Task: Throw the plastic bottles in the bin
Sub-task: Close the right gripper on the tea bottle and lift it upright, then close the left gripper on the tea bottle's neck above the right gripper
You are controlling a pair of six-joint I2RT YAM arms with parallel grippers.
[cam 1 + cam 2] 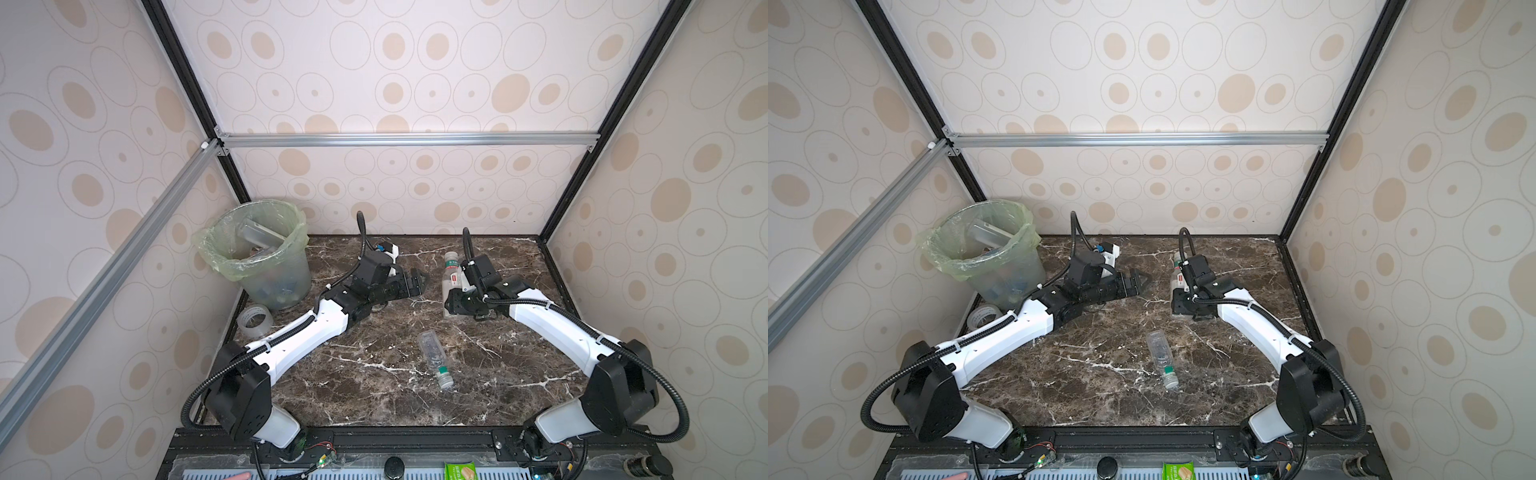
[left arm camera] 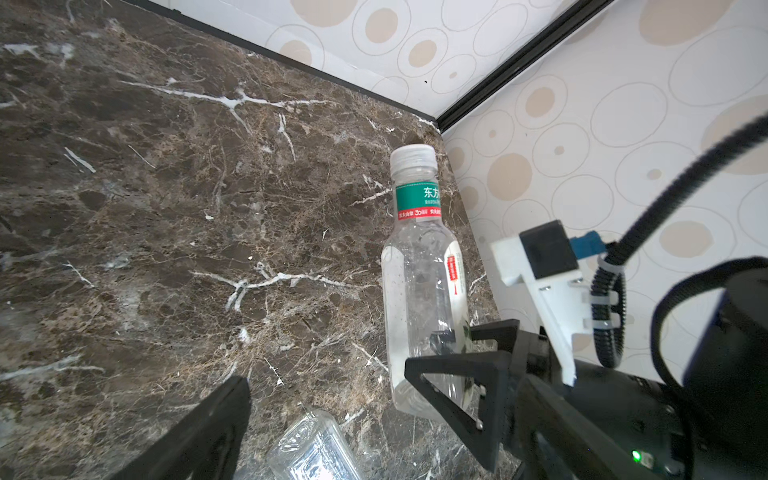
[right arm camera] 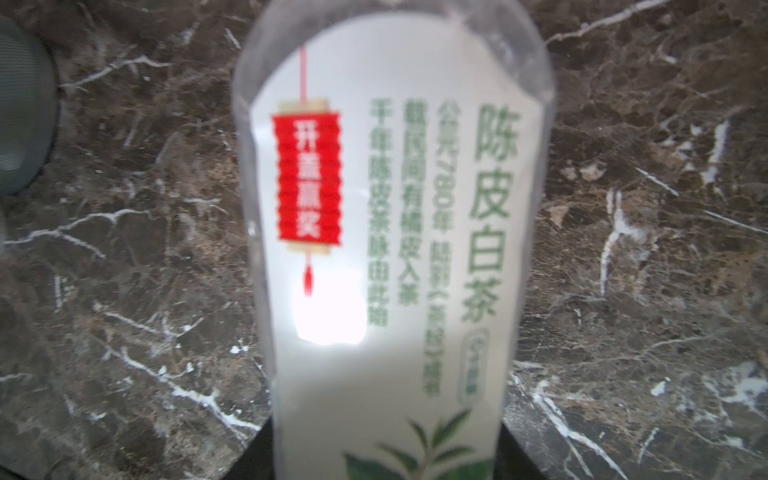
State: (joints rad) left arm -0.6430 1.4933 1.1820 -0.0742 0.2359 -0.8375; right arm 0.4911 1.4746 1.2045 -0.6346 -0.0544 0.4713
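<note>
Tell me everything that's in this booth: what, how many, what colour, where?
Labelled bottle: one, clear with white label and green neck band, held over the table's back right.
Clear bottle: one, green neck band, lying front of centre.
Bin: one, translucent with pale green bag, back left corner.
Bottles in bin: several, mostly clear, exact count hidden.
Tape roll: one, clear, in front of the bin.
Green packet: one, on the front rack.
Table: one, dark brown marble.
Walls: cream with tan ovals, three sides.
Left end effector: black, open, empty, near centre.
Right end effector: black, jaws against the labelled bottle's lower end.
</note>
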